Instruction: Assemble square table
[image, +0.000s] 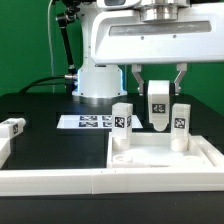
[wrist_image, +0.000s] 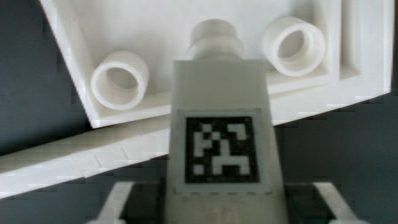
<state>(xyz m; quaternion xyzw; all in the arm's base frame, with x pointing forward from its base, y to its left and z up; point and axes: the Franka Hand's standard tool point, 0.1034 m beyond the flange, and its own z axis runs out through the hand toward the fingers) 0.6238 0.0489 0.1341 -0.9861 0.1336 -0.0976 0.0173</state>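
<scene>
In the exterior view my gripper (image: 158, 98) is shut on a white block leg (image: 158, 108) with a black-and-white tag, held upright above the near side of the square tabletop (image: 150, 160). Two other legs (image: 122, 127) (image: 181, 124) stand on that slab, one on either side of the held leg. In the wrist view the held leg (wrist_image: 222, 105) fills the middle between my fingers (wrist_image: 128, 200), my gripper (wrist_image: 228, 205) being shut on it. Beyond it lies the slab (wrist_image: 178, 35) with two round white rings (wrist_image: 121, 80) (wrist_image: 294, 45).
A further tagged leg (image: 12, 127) lies at the exterior view's left on the black table. The marker board (image: 88, 122) lies behind the slab near the robot's base (image: 97, 80). A long white rail (image: 50, 180) runs along the front.
</scene>
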